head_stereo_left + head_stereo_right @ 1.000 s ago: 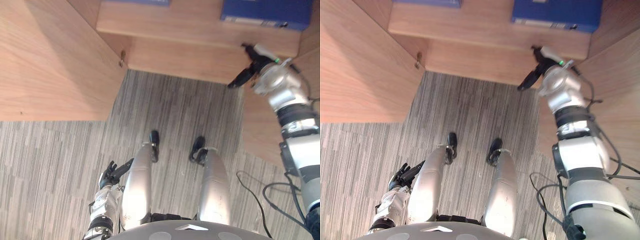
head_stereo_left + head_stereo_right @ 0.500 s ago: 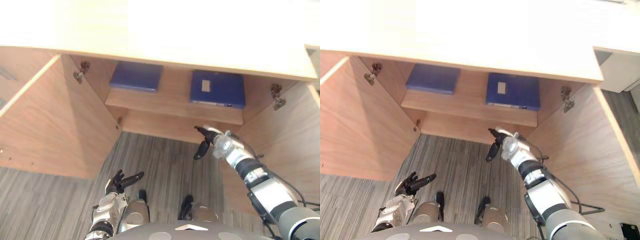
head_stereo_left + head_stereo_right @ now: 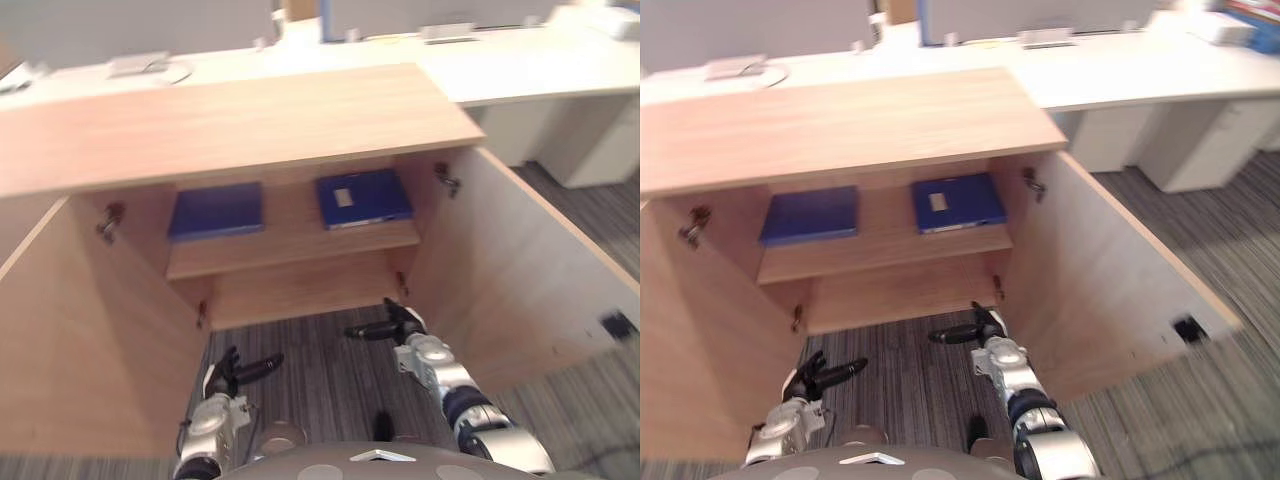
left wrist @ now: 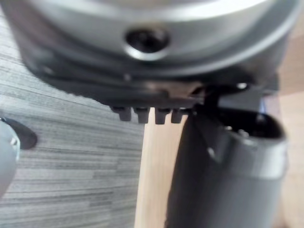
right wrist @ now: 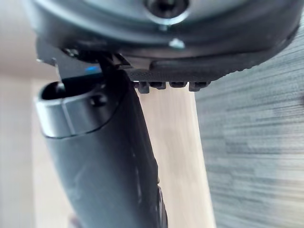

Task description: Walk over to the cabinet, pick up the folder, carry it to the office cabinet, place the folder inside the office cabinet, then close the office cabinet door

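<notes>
two blue folders lie flat on the shelf (image 3: pixel 300 245) inside the open wooden cabinet (image 3: pixel 240 125). the plain folder (image 3: pixel 216 210) sits toward the left end of the shelf. the labelled folder (image 3: pixel 362 197), with a small pale label on its cover, sits toward the right end, and a strip of bare shelf separates the two. both cabinet doors stand swung out, the left door (image 3: pixel 90 350) and the right door (image 3: pixel 510 290).

the left robot hand (image 3: pixel 224 375) hangs low over the striped grey carpet floor (image 3: pixel 320 350) in front of the cabinet, near the left door. its fingers are straight and spread apart, holding nothing. the right robot hand (image 3: pixel 400 323) sits a little lower in front of the lower compartment, near the right door, with its fingers stretched out toward the left, apart and empty. both robot hands are below the shelf and apart from the folders.

behind the cabinet runs a long white surface (image 3: pixel 520 75) carrying a few pale items too blurred to make out.
</notes>
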Motion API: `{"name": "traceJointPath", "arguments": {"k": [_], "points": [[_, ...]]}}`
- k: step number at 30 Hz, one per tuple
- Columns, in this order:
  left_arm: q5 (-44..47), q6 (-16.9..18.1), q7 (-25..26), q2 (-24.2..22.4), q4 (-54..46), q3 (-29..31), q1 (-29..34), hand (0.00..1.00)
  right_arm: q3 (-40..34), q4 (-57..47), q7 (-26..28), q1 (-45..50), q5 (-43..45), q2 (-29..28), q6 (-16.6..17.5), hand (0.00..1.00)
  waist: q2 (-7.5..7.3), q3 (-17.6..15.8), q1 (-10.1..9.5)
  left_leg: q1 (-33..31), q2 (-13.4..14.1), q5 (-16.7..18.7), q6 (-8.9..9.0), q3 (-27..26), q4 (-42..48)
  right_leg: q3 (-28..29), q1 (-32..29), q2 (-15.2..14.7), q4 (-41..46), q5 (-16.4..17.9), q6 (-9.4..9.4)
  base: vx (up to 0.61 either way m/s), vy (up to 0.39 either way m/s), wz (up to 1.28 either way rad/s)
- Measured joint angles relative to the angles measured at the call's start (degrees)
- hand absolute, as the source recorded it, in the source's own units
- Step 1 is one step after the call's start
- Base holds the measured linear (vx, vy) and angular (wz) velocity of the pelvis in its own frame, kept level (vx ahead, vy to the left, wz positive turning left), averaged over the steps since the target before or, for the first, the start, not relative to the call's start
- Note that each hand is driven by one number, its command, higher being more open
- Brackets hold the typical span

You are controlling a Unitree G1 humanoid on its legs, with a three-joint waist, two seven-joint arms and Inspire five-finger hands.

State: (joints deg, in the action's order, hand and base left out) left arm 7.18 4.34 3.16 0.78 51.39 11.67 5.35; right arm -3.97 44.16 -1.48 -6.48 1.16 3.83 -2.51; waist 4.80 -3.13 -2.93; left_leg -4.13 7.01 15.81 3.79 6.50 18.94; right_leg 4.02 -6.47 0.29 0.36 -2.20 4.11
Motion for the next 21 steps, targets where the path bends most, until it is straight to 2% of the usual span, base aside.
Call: {"name": "traceJointPath", "arguments": {"k": [1,2,4,6,7,10,11,13,15,16,17,18,20,21], "points": [[-0.5,0.6,0.3,0.0,1.9,-0.1,0.5,1.0,-2.5,-1.0,-1.0,1.4,0.5,-0.2,0.6,1.0,-0.68,-0.1,0.69,0.7,0.3,-0.3,0.1,-1.8,-1.1,0.4,-1.9,0.1,5.8,0.2,-0.3,0.04,0.109,-0.85],[-1.1,0.8,0.2,1.0,3.7,-0.6,1.2,1.0,-4.8,-1.5,-2.2,3.7,1.7,-0.4,1.1,1.0,-3.08,0.5,1.66,1.6,-1.4,-0.5,0.31,-3.7,-2.2,2.9,-0.3,-0.8,5.1,1.0,-1.42,0.06,0.15,-1.23],[-1.4,0.5,-0.1,0.4,6.9,-0.3,1.3,1.0,-7.5,-1.8,-3.6,5.4,2.4,0.7,2.0,1.0,-2.95,0.7,1.8,2.8,-1.3,-1.1,0.48,-6.5,-3.0,6.2,-0.2,-0.4,2.5,-1.3,-0.46,0.04,0.114,-1.11],[-4.2,0.6,-0.1,1.0,9.1,-1.0,0.8,1.0,-9.6,-2.3,-4.1,7.2,2.4,2.0,2.1,1.0,-2.68,0.5,3.15,5.2,-1.5,-1.9,0.34,-10.3,-4.8,9.5,-0.6,0.0,2.5,-2.5,0.32,0.04,0.075,-0.9],[-5.2,0.6,-0.1,1.0,9.5,-1.9,0.7,1.0,-10.0,-2.3,-4.2,8.4,2.5,2.8,2.1,1.0,-2.13,0.5,3.34,6.7,-1.5,-2.0,0.32,-12.5,-6.0,11.4,-0.5,0.3,2.4,-2.9,0.26,0.05,0.066,-0.84],[-5.5,0.7,-0.9,0.6,9.6,-2.4,0.7,1.0,-10.3,-3.8,-4.0,10.9,2.9,2.7,2.1,1.0,-1.95,0.4,3.44,9.7,-1.5,-1.9,0.33,-17.8,-7.7,16.2,-0.8,1.5,2.5,-3.3,0.62,0.06,0.085,-1.02],[-5.5,0.7,-1.5,0.2,9.6,-2.3,0.7,1.0,-10.4,-5.2,-3.8,11.7,4.1,1.7,2.1,1.0,-2.12,0.2,3.49,11.0,-1.5,-1.7,0.25,-21.0,-8.6,19.1,-1.3,2.2,2.7,-3.7,0.9,0.04,0.084,-0.99],[-5.5,0.7,-2.2,-0.2,9.5,-2.3,0.6,1.0,-10.6,-7.1,-3.2,12.2,4.9,0.7,2.1,1.0,-2.3,-0.3,3.83,12.1,-1.5,-1.5,0.15,-23.7,-8.9,21.3,-1.5,2.7,2.7,-3.9,1.12,0.02,0.079,-0.82],[-6.2,0.7,-2.9,-0.3,9.2,-2.4,0.6,1.0,-10.6,-9.4,-2.8,12.4,4.8,-0.2,2.0,1.0,-2.54,-0.9,4.29,13.4,-1.6,-1.2,-0.02,-26.6,-9.1,22.2,-1.7,2.9,2.8,-3.5,0.41,-0.01,0.073,-0.73],[-6.5,0.7,-3.1,-0.7,9.1,-2.5,0.5,1.0,-10.6,-11.5,-2.8,12.3,4.8,-0.3,2.0,1.0,-2.73,-1.2,3.99,14.0,-1.5,-0.7,-0.05,-29.1,-9.0,17.4,-3.3,1.9,4.1,-2.4,-1.27,-0.05,0.06,-0.67],[-7.1,0.7,-3.1,-0.7,9.1,-2.5,0.3,1.0,-10.7,-12.4,-2.9,12.2,4.8,-0.2,2.0,1.0,-2.55,-1.2,3.84,14.3,-1.5,-0.6,-0.07,-30.0,-9.0,14.4,-4.0,1.1,5.0,-2.1,-1.77,-0.05,0.062,-0.72],[-7.8,0.6,-3.1,-0.7,9.1,-3.0,-0.1,1.0,-11.3,-13.7,-3.2,12.2,4.8,-0.2,2.1,1.0,-2.34,-1.3,3.63,14.9,-1.4,-0.4,-0.11,-31.1,-9.1,8.0,-5.2,-0.7,6.7,-1.5,-2.74,-0.03,0.041,-0.36],[-7.8,0.6,-3.2,-0.3,9.1,-4.1,-0.5,1.0,-12.3,-14.5,-4.0,12.2,4.8,-0.1,2.1,1.0,-2.46,-1.3,3.53,15.7,-1.1,-0.1,0.31,-31.4,-9.2,-1.2,-5.9,-3.5,8.7,-0.9,-3.63,0.04,0.021,-0.14],[-7.8,0.6,-3.2,0.1,9.1,-4.5,-0.6,1.0,-12.9,-14.7,-4.2,12.2,4.8,0.1,2.1,1.0,-2.43,-1.3,3.49,16.3,-0.8,0.2,0.7,-31.3,-9.2,-3.7,-5.7,-4.2,8.9,-1.3,-3.6,0.13,-0.008,0.01]]}}
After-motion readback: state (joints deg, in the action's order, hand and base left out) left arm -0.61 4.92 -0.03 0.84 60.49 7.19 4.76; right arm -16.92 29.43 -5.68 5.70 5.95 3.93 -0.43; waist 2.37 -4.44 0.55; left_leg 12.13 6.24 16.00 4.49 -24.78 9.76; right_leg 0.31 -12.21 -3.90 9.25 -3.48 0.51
